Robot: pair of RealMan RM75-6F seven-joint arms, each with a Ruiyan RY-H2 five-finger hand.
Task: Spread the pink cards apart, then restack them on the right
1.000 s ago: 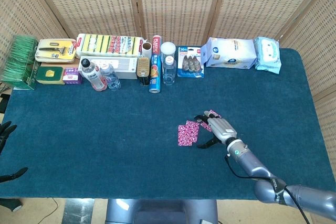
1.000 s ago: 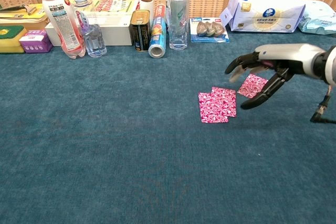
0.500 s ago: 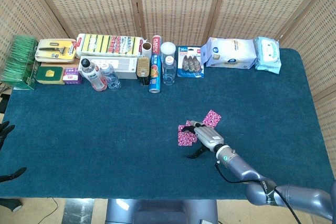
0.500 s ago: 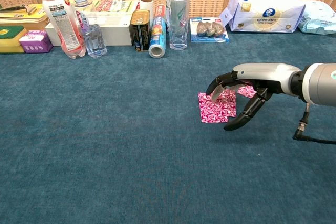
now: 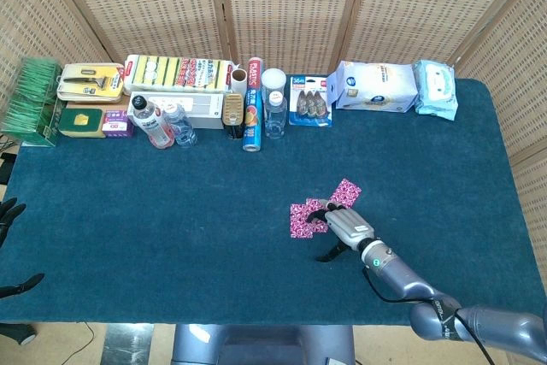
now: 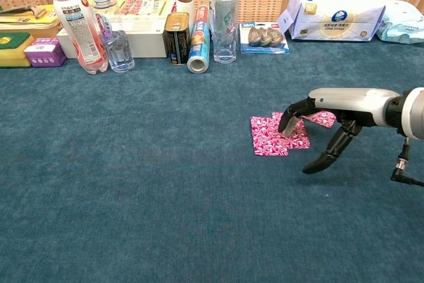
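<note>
Pink cards fanned on the blue table cloth, right of frame centre, overlapping. Right hand fingertips pressing down on the middle card, thumb spread wide, holding nothing. Left hand at far left edge, state unclear. Bottles and packets along the back.

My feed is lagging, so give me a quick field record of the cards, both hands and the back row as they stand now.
pink cards: three on the blue cloth; left card and middle card overlap, far right card apart behind the fingers
right hand: over the cards, fingertips down on the middle card, thumb spread toward the camera, nothing lifted
left hand: at the table's left edge, off the cards, only dark fingers showing
back row: bottles, foil roll, wipes pack
</note>
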